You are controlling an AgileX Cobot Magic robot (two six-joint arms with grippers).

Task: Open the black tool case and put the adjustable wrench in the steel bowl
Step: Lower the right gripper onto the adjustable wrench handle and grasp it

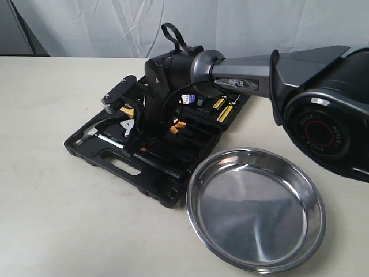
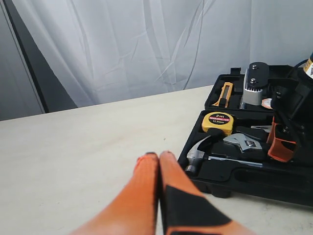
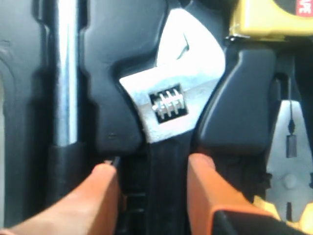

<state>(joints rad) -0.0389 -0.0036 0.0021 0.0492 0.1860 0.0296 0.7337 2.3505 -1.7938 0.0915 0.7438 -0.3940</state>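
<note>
1. While the right arm [image 1: 242,78] reaches in from the right edge of the exterior view and hangs over the open black tool case [image 1: 155,184], the right jaws stand spread, with nothing pinched between them.
2. Their two orange fingers [image 3: 105,191] sit one on each side of the black handle of the adjustable wrench [image 3: 171,98], just below its silver head. One finger is just beside the handle, and the other has a small gap. Whether either finger touches it cannot be told.
3. The wrench lies flat in its moulded slot, between the steel shaft of the hammer [image 3: 66,73] and a pliers head [image 3: 288,161], with the yellow tape measure [image 3: 274,17] past its head.
4. In the exterior view the wrench [image 1: 128,128] shows at the left centre of the frame, inside the case and under the arm's wrist.
5. The left jaws are pressed together and hold nothing. Their orange fingertips [image 2: 159,159] hover over the bare counter [image 2: 73,161], near the case [image 2: 244,181] but apart from it.
6. The steel bowl [image 1: 193,190] rests on the counter at the lower right of the exterior frame. Its rim is just beside the case's front corner.
</note>
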